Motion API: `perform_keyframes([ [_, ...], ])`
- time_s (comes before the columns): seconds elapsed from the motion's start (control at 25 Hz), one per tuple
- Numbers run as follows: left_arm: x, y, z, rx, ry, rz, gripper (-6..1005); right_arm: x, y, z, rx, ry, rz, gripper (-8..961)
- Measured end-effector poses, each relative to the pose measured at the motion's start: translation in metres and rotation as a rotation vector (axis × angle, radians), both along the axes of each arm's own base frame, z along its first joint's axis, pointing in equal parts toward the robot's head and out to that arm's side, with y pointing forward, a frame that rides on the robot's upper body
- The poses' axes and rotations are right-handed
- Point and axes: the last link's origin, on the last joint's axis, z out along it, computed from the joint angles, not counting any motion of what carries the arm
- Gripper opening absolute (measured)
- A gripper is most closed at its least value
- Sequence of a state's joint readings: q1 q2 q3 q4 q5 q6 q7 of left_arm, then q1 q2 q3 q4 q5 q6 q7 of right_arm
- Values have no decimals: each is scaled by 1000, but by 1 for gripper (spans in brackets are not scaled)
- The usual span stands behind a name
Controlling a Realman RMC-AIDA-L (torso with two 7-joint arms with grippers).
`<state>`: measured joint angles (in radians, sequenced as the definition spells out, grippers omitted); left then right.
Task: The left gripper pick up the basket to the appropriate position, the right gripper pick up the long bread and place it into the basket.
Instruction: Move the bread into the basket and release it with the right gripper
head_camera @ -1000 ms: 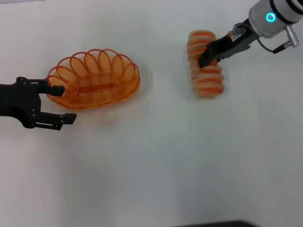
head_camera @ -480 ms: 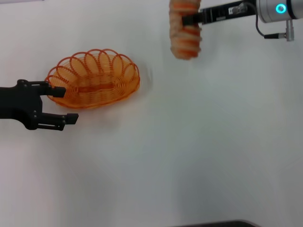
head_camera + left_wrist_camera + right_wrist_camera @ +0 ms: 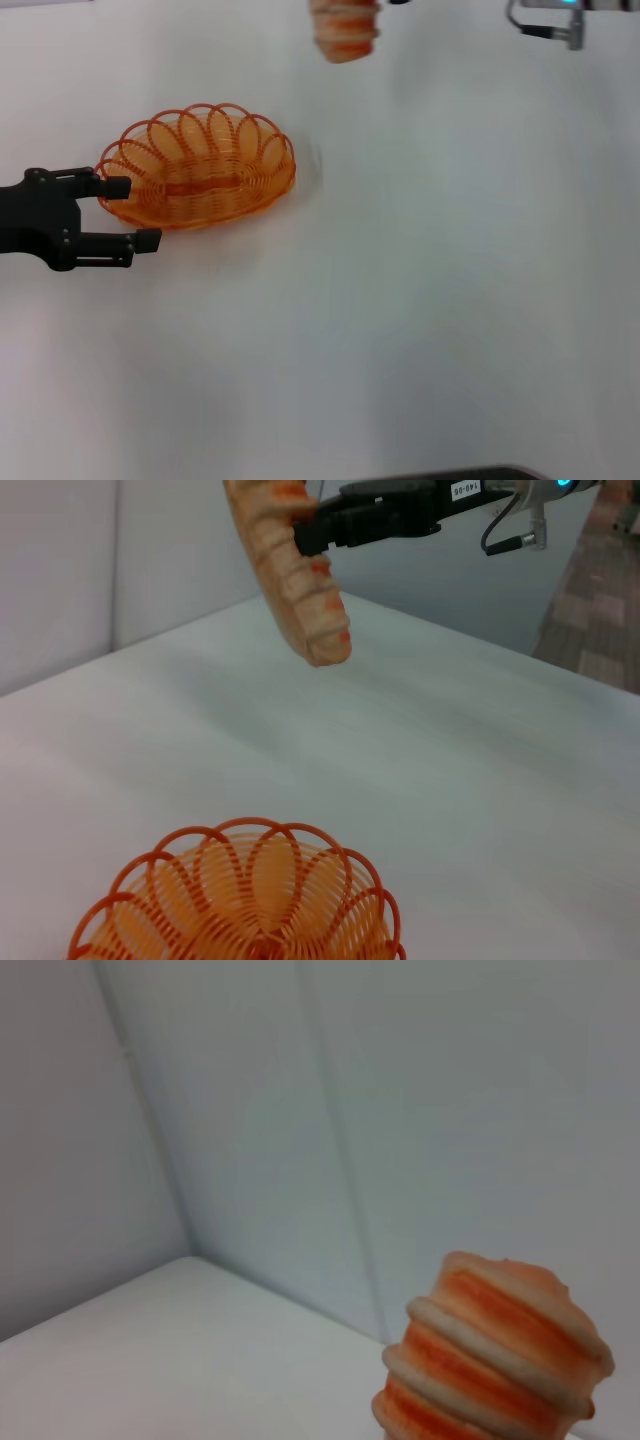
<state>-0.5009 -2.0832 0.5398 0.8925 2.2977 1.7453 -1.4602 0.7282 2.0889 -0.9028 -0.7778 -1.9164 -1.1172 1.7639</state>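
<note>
Long bread [image 3: 295, 575] is off the desk [image 3: 400, 300] and held up in the air at the far side of the scene, so your pick-up of the loaf is done. In the left wrist view you can see the right gripper [image 3: 318, 528] clenched on the loaf partway along its length, with the free end hanging down and tilted. In the head view only the loaf's lower end shows at the far edge, a little right of the basket [image 3: 200, 165] and well apart from it.

The basket sits on the desk at the left, upright and with nothing in it. Your left gripper [image 3: 128, 213] is at the basket's left end with its fingers spread: one finger lies against the rim, the other sits nearer to you, just clear of the wire. It grasps nothing.

By my reading you are about halfway. What remains is carrying the loaf over the basket, lowering it along the basket's long axis and letting go. Whether the basket needs further positioning, I cannot tell.
</note>
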Motion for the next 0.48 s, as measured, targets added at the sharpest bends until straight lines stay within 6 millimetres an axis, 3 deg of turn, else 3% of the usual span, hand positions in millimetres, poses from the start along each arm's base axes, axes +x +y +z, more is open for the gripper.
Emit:
perform_keyframes([
  [0.32,-1,-3,0,2,-26,12,844,-46,-2,-41,-134,-179,268,206],
  [0.48,3,-4,1,0,-59,2,845,-59,-5,-48,-180,-249,360,202],
])
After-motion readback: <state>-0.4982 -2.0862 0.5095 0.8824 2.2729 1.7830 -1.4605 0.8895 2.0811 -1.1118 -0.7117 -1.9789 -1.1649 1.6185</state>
